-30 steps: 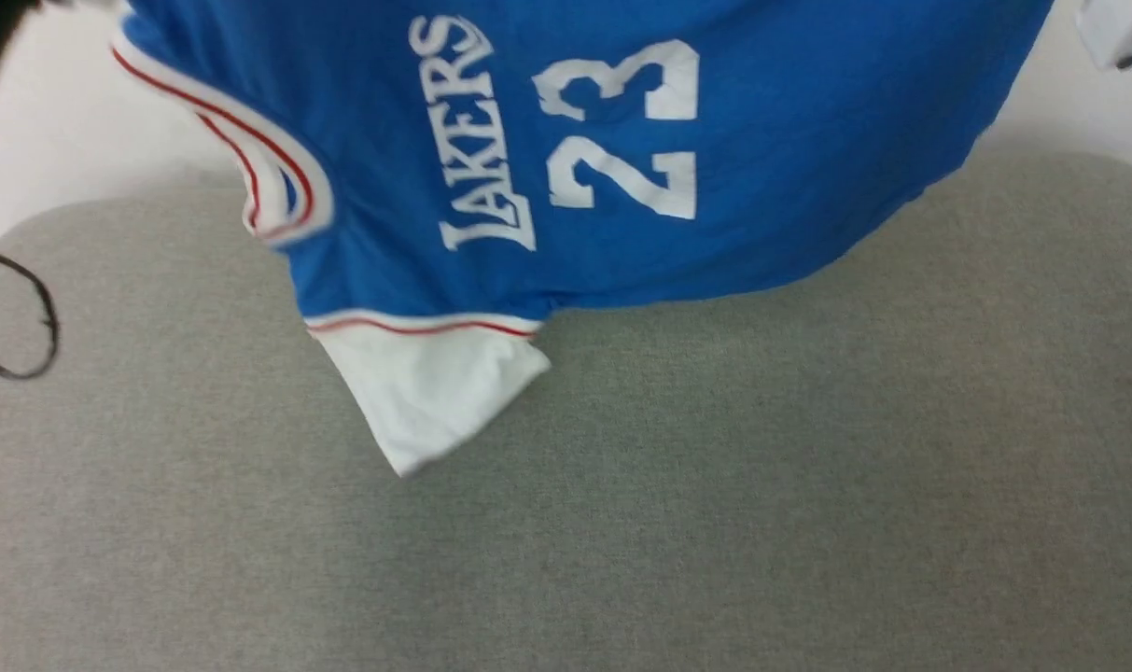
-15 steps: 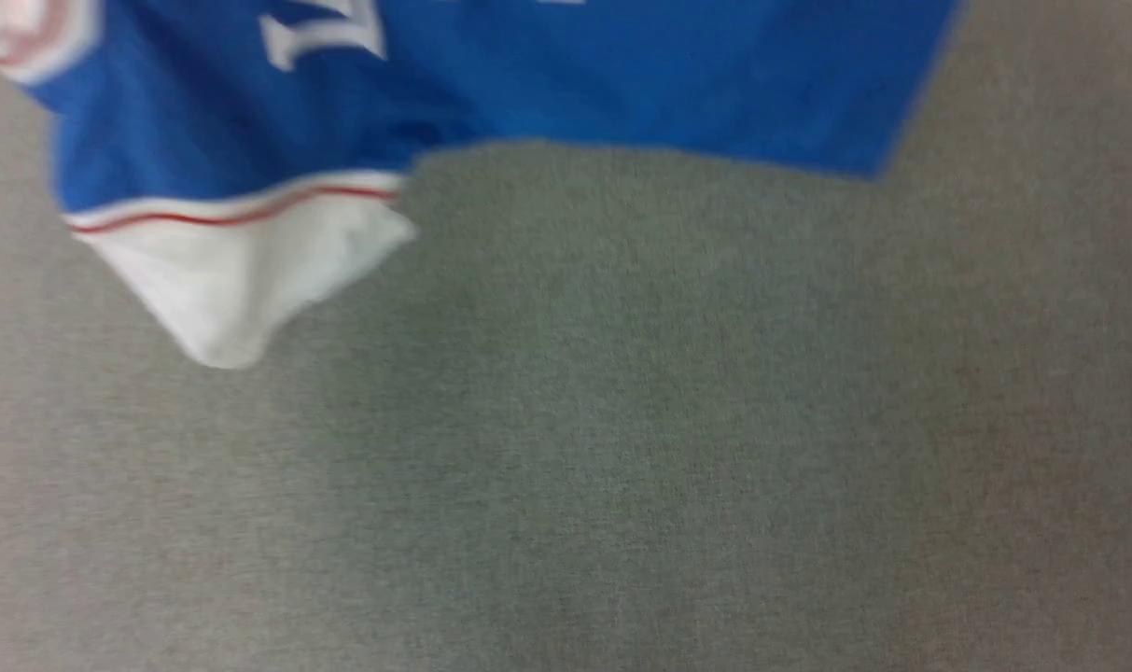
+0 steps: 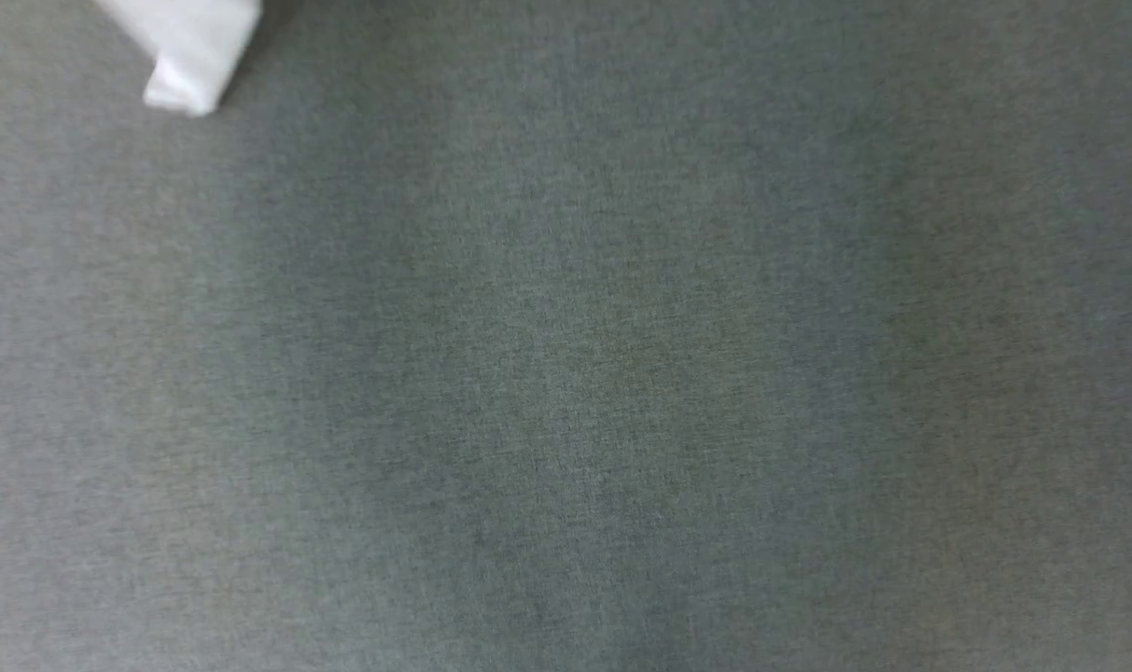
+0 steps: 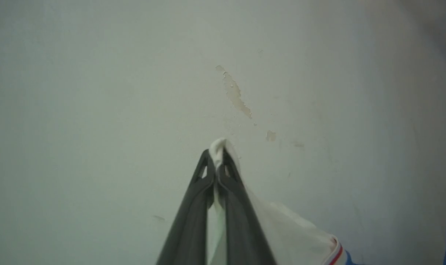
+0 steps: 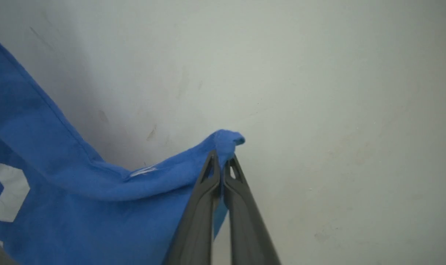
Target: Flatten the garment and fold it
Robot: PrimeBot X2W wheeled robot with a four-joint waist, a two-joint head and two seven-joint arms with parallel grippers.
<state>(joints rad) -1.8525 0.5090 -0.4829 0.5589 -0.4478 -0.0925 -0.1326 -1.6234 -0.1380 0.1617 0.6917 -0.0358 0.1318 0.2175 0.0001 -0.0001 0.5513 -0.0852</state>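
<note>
- The left gripper [image 4: 218, 155] is closed tight on a bunched bit of the blue T-shirt's [image 4: 292, 235] white sleeve. A small nub of white cloth pokes out past the fingertips, straight in front of the pale painted wall [image 4: 97, 92].
- From that pinch the sleeve drapes away to the gripper's right, in front of the wall, ending in a white band with a thin red stripe [image 4: 336, 254] where the blue body begins.
- A chipped patch of paint [image 4: 235, 94] marks the wall just beyond the held nub.
- The right gripper [image 5: 221, 157] is likewise shut with no gap, clamped on a corner of the T-shirt's [image 5: 79, 206] blue hem, which curls over the fingertips with the wall [image 5: 336, 110] behind.
- From this corner the blue cloth sags off to the gripper's left across the wall, hanging slack. It shows part of a white printed figure [image 5: 6, 195] and a small pale mark [image 5: 143, 171] near the folded edge.
- In the head view, a white sleeve tip [image 3: 192, 47] of the T-shirt shows at the top left, over a grey woven tabletop [image 3: 566, 373]. Whether it touches that surface cannot be told.
</note>
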